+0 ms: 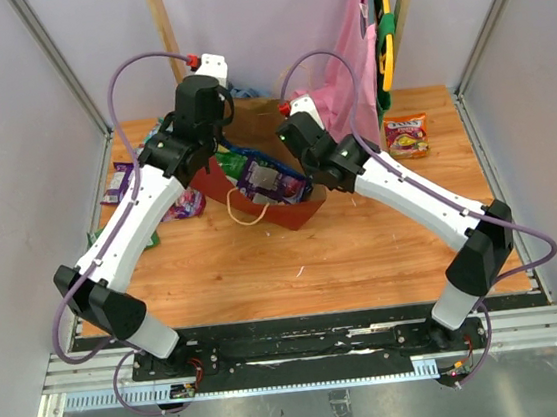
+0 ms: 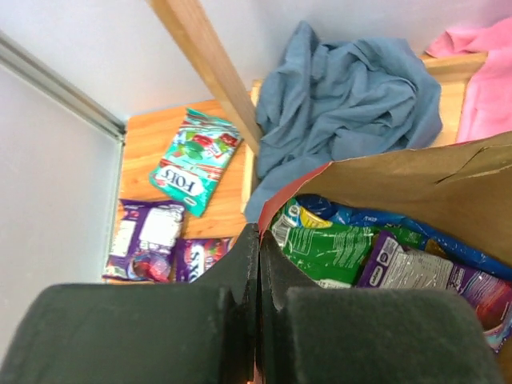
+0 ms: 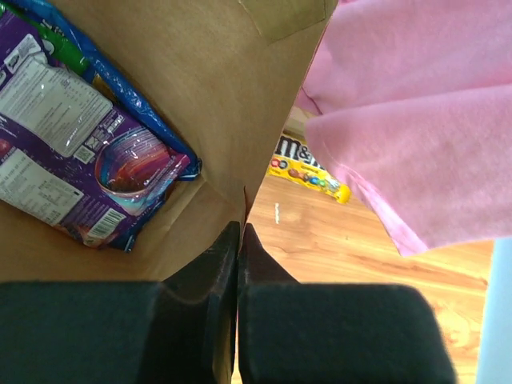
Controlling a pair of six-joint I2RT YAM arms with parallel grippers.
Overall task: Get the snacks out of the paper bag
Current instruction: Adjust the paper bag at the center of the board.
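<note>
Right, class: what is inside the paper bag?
Inside the paper bag, a green packet and a purple packet lie on top, with a blue packet along the wall behind them. Anything lying beneath these is covered and cannot be seen.

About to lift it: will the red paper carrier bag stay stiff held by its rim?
Probably floppy: the red paper carrier bag looks thin-walled and creased. Likely bottom-heavy, since the shiny purple packet and green packet lie inside.

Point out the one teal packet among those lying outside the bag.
The Fox's packet, beside the wooden post; the two packets below it in the left wrist view are purple.
</note>
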